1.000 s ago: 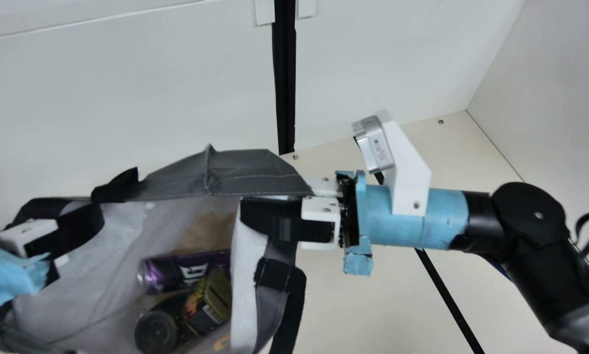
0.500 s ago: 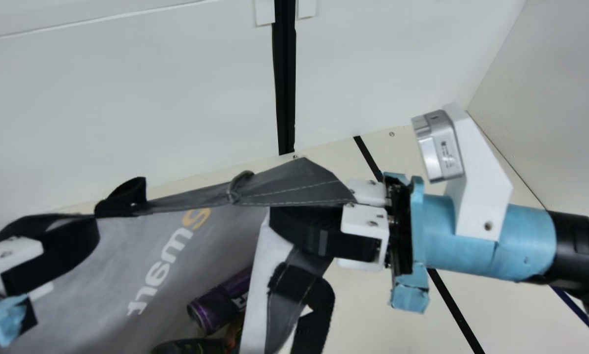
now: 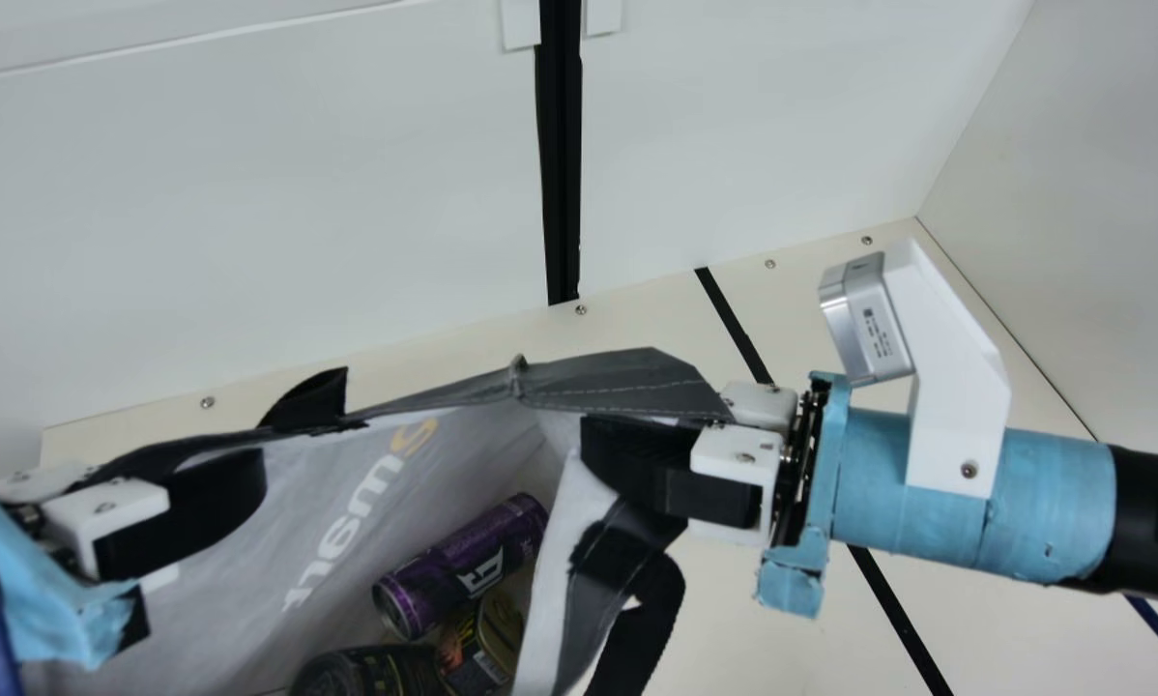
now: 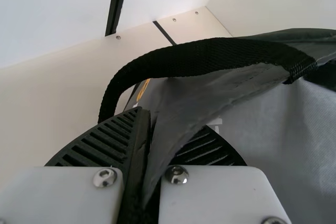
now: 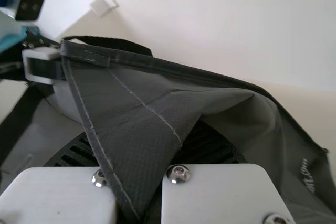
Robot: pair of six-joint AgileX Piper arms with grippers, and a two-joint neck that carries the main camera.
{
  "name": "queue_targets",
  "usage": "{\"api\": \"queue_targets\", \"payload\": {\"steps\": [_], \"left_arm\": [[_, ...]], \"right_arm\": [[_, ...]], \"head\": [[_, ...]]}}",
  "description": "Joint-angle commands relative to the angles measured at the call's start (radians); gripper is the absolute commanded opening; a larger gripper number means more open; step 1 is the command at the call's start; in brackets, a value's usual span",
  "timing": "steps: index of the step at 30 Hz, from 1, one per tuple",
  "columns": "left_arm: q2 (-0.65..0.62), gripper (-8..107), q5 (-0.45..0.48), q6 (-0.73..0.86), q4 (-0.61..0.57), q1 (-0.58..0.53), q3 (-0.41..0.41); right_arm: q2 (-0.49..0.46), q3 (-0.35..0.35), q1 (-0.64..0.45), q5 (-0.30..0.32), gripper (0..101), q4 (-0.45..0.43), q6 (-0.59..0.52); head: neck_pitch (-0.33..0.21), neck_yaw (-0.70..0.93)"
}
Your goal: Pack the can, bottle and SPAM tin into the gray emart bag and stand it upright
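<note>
The gray bag hangs stretched between my grippers in the main view, its mouth towards the camera. My left gripper is shut on its left rim, my right gripper on its right rim. Inside, the purple can lies slanted above the dark bottle and the SPAM tin. Gray fabric of the bag runs between the fingers of my left gripper in the left wrist view. In the right wrist view, a folded corner of the bag is pinched by my right gripper.
Behind the bag is the cream table's rear strip, ending at a white wall with a black post. Bare table shows to the right, crossed by black lines. A black handle strap dangles below my right gripper.
Both grippers, still holding the rim, have moved right and somewhat lower, carrying the bag along. The can, bottle and tin have shifted right with it, and the can now slants more.
</note>
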Motion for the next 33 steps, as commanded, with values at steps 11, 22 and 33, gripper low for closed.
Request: {"api": "queue_targets", "payload": {"steps": [11,22,33], "left_arm": [[0.171,-8,-0.001,0.116,-0.045,0.045,-0.122],[0.368,-8,-0.001,0.143,-0.032,0.057,-0.321],[0.523,-8,-0.001,0.1,-0.008,0.053,-0.482]], "right_arm": [[0.105,-0.014,-0.035,0.003,0,0.068,-0.18],[0.249,-0.057,0.011,-0.028,0,0.176,-0.348],[0.373,-0.085,0.106,-0.1,0,0.22,-0.489]], "head": [[-0.023,-0.001],[-0.023,-0.001],[-0.023,-0.001]]}}
